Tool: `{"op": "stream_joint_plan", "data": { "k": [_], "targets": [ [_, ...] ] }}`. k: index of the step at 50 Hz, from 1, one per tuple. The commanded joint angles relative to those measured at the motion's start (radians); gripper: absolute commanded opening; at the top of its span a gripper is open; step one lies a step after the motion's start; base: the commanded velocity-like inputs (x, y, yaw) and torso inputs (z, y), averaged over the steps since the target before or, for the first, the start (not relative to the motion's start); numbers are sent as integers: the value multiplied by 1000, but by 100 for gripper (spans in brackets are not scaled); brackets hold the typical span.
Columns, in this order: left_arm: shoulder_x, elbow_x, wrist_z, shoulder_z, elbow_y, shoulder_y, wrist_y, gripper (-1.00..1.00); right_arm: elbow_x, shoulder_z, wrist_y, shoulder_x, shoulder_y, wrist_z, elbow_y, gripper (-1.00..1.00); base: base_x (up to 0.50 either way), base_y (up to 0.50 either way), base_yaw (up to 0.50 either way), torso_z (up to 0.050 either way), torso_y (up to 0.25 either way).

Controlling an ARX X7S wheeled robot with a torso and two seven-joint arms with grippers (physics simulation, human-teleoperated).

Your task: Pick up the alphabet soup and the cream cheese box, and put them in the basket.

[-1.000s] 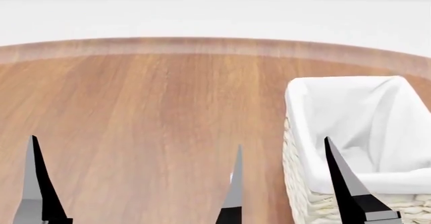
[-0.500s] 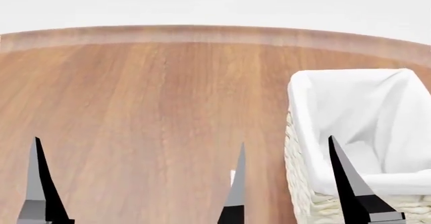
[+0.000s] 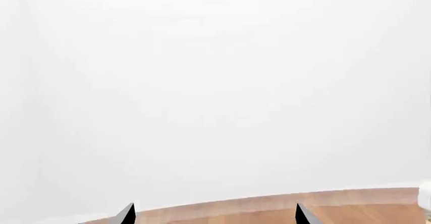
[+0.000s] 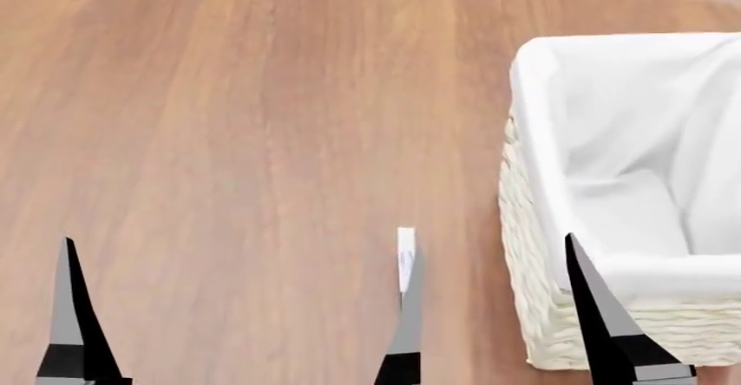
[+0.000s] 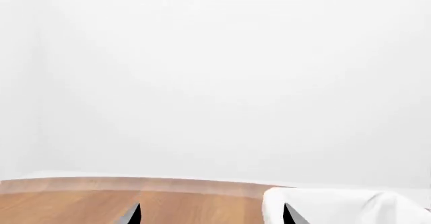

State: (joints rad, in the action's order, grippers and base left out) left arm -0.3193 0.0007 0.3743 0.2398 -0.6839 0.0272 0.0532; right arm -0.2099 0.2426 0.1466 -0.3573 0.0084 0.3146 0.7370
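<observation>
The cream-coloured wicker basket (image 4: 527, 316) with its white cloth liner stands on the wooden table at the right of the head view. Its liner (image 5: 336, 206) also shows in the right wrist view. My right gripper (image 4: 488, 246) is open, one finger (image 4: 602, 316) in front of the basket's near wall and the other left of the basket. A thin white sliver, seemingly the cream cheese box (image 4: 405, 251), pokes up behind that other finger. My left gripper (image 3: 213, 211) is open over bare wood. Only one of its fingers (image 4: 69, 316) shows in the head view. The alphabet soup is out of view.
The wooden table (image 4: 232, 142) spreads wide to the left of the basket. Both wrist views look across its curved far edge (image 3: 269, 201) at a plain white wall.
The head view has tilted down: the table's far edge slid out at the top and more of the basket's inside and front shows. The gripper fingers kept their places in the view.
</observation>
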Motion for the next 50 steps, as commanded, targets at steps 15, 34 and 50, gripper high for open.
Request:
{"op": "stream_joint_plan", "data": {
  "k": [15,34,50],
  "targets": [
    [-10,-7,11,4,10,-3,-6,100,1,13,-4,-5,7,7,-9,100,0,0,0,0,-220],
    [-16,-21,16,5,5,0,-20,100,-5,22,-10,-10,7,6,-18,100,0,0,0,0,-106],
    [-15,-40,24,2,12,-5,-15,100,-3,27,-37,-13,-1,6,-41,100,0,0,-169,0,0]
  ]
}}
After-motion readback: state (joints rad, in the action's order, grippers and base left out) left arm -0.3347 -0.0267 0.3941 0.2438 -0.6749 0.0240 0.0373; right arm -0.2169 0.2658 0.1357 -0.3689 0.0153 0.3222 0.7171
